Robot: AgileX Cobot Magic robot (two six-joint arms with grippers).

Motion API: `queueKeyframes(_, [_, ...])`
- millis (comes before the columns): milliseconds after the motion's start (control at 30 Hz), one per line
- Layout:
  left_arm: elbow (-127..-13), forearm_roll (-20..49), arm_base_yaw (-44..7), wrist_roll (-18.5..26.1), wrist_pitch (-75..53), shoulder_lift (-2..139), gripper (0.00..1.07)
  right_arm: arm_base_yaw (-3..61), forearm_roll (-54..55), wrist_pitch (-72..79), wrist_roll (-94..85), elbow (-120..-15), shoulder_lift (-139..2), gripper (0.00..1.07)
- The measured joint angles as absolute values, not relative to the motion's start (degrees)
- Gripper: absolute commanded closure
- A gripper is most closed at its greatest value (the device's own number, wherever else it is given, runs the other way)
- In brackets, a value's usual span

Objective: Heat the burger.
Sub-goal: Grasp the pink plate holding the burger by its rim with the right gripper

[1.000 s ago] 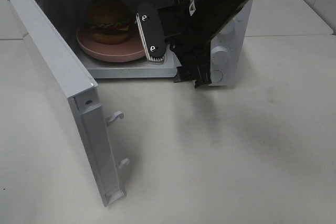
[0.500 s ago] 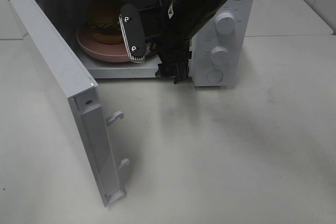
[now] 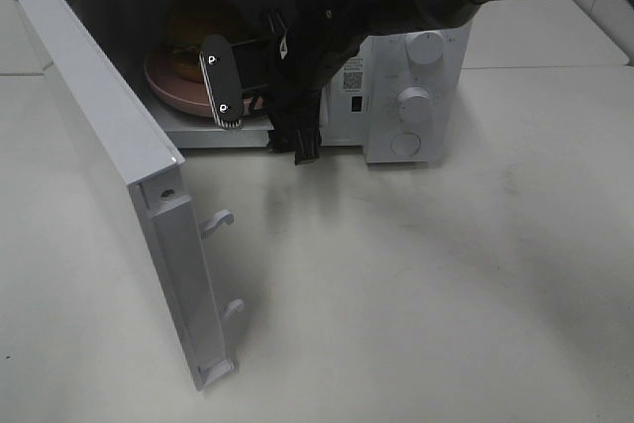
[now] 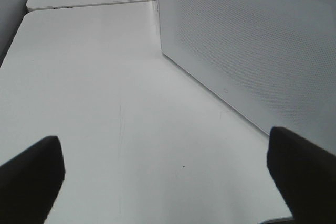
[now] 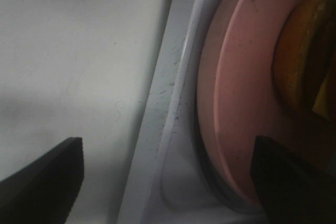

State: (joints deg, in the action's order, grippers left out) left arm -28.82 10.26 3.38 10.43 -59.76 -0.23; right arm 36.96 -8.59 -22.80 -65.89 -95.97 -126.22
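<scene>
1. Burger (image 3: 190, 35) sits on the pink plate (image 3: 173, 86) inside the microwave (image 3: 416, 66) cavity. Bun and lettuce edge show in the high view, partly hidden by the right gripper (image 3: 220, 84). Loading step looks done.

2. Right gripper: jaws spread wide, nothing between them. In the right wrist view the two dark fingertips (image 5: 42, 177) stand far apart, with the plate rim and the cavity's front sill in the gap between them. Plate lies ahead of the jaws and toward one fingertip; burger (image 5: 304, 72) is beyond that, at the frame edge. Cannot tell whether a finger touches the plate rim; it looks just clear.

3. Left gripper (image 4: 163, 182): jaws fully released, empty. Bare table (image 4: 105, 103) ahead of and between the jaws; the perforated outer face of the microwave door (image 4: 247, 51) stands off to one side of them, not touching.

4. Door (image 3: 109, 136) is swung wide open, latch hooks (image 3: 218, 220) exposed on its free edge. Not yet closed.

5. Two knobs (image 3: 424, 47) on the control panel, beside the right arm. Settings cannot be read.

6. Status, judged: burger placed; remaining are clearing the right gripper out of the cavity mouth, shutting the door, turning a knob to start heating. Roughly the first half looks complete.

7. Note: the left gripper is the one near the door's outer face, so it seems better placed for the push shut.
</scene>
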Motion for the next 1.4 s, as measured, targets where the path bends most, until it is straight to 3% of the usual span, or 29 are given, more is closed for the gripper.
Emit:
queueKeyframes(700, [-28.82, 10.26, 3.38, 10.43, -59.76, -0.23, 0.06, 36.1, -7.45, -25.95, -64.4, -110.41, -137.28, 0.27])
queueKeyframes(867, [-28.82, 10.2, 3.38, 10.43, -59.76, -0.23, 0.06, 35.81, -7.28, -26.24, -64.4, -112.24, -139.0, 0.33])
queueKeyframes(933, [-28.82, 10.2, 3.38, 10.43, -59.76, -0.23, 0.06, 35.47, -7.28, -26.36, -64.4, -112.41, -139.29, 0.39])
queueKeyframes(1000, [-28.82, 10.2, 3.38, 10.43, -59.76, -0.23, 0.06, 35.07, -7.22, -26.59, -64.4, -112.41, -139.52, 0.57])
queueKeyframes(1033, [-28.82, 10.2, 3.38, 10.43, -59.76, -0.23, 0.06, 35.07, -7.22, -26.59, -64.4, -112.41, -139.52, 0.57])
queueKeyframes(1067, [-28.82, 10.2, 3.38, 10.43, -59.76, -0.23, 0.06, 34.95, -6.88, -27.33, -64.34, -112.41, -139.57, 0.76])
queueKeyframes(1100, [-28.82, 10.2, 3.38, 10.43, -59.76, -0.23, 0.06, 34.95, -6.82, -27.79, -64.34, -112.41, -139.57, 0.87])
queueKeyframes(1133, [-28.82, 10.2, 3.38, 10.43, -59.76, -0.23, 0.06, 34.95, -6.82, -27.79, -64.34, -112.41, -139.57, 0.87])
queueKeyframes(1167, [-28.82, 10.2, 3.38, 10.43, -59.76, -0.23, 0.06, 35.18, -6.25, -28.65, -64.34, -112.41, -139.29, 1.05])
queueKeyframes(1400, [-28.82, 10.14, 3.38, 10.43, -59.76, -0.23, 0.06, 35.35, -6.7, -26.64, -64.86, -112.59, -138.71, 1.07])
